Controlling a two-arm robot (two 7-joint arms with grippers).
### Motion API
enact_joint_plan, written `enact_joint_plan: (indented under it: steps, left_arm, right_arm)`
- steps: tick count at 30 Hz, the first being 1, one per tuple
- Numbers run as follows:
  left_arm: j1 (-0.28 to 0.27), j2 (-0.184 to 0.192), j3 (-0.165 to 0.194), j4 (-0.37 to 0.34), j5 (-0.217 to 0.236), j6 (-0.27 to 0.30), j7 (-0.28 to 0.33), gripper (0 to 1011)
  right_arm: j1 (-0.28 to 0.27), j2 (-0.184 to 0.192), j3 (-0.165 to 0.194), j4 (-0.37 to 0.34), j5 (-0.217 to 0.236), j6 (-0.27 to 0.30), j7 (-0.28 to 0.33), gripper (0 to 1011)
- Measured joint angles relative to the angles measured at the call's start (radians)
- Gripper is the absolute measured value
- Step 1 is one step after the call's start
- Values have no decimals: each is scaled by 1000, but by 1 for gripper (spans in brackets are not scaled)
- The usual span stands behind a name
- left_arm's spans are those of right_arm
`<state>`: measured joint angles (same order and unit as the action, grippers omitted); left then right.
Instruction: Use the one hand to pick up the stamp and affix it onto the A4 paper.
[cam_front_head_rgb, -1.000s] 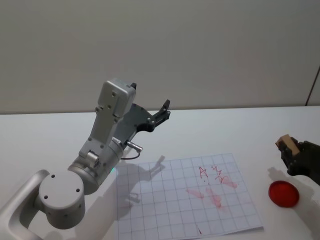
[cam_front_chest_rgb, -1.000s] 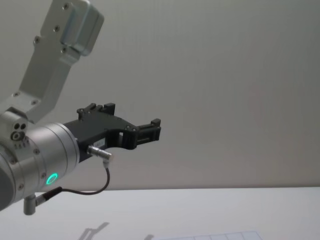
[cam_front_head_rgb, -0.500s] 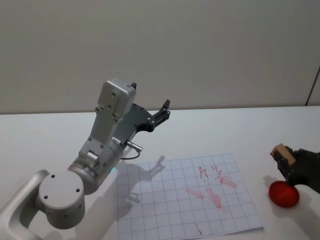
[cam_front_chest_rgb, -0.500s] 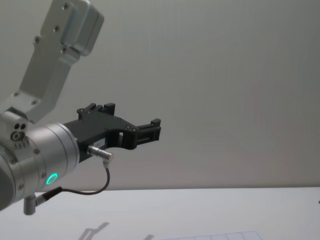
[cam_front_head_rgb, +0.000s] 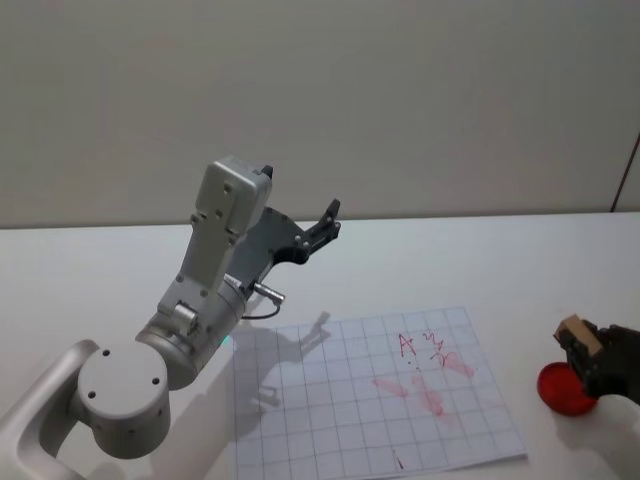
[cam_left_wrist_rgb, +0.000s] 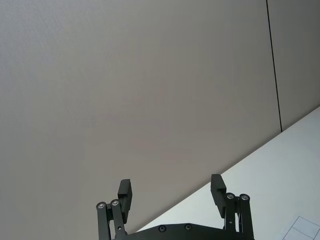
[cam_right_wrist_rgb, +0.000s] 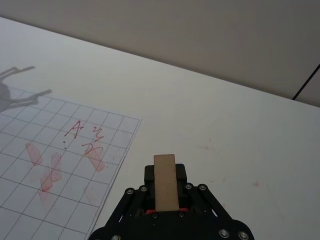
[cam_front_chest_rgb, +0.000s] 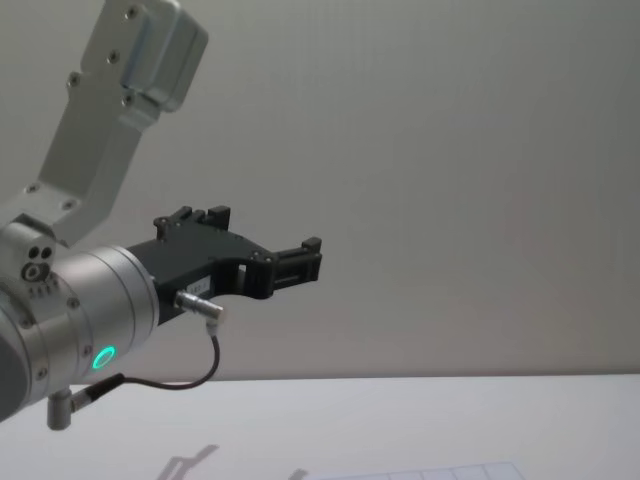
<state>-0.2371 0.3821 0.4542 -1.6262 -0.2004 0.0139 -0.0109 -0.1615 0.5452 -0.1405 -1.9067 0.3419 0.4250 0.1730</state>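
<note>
The right gripper (cam_front_head_rgb: 598, 352) clamps the upright stamp (cam_front_head_rgb: 577, 331) over the red ink pad (cam_front_head_rgb: 562, 390), with the A4 paper (cam_front_head_rgb: 340, 400) lying to its left, while the left gripper (cam_left_wrist_rgb: 172, 192) idles wide.

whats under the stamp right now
The red ink pad on the table, right of the paper. The right end effector holding the stamp covers part of the pad, so contact cannot be seen.
</note>
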Motion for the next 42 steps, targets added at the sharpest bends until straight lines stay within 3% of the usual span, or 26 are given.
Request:
enact_joint_plan:
  steps: [7,20,31,35,39,42]
  left_arm:
    - [0,0,0,0,0,0,0,1001]
    - [0,0,0,0,0,0,0,1001]
    - [0,0,0,0,0,0,0,1001]
    - [0,0,0,0,0,0,0,1001]
    - [0,0,0,0,0,0,0,1001]
    - [0,0,0,0,0,0,0,1001]
  right_arm:
    - [-5,2,-2,-2,-2,39,4,219]
    - [20,-7,-22,36,-50,110,41,219]
    - [56,-25,-37,76,-89,132,65,220]
    - [64,-29,-40,85,-98,136,70,293]
    - [71,-33,-44,93,-106,139,74,450]
    - [73,-34,-44,95,-109,141,75,510]
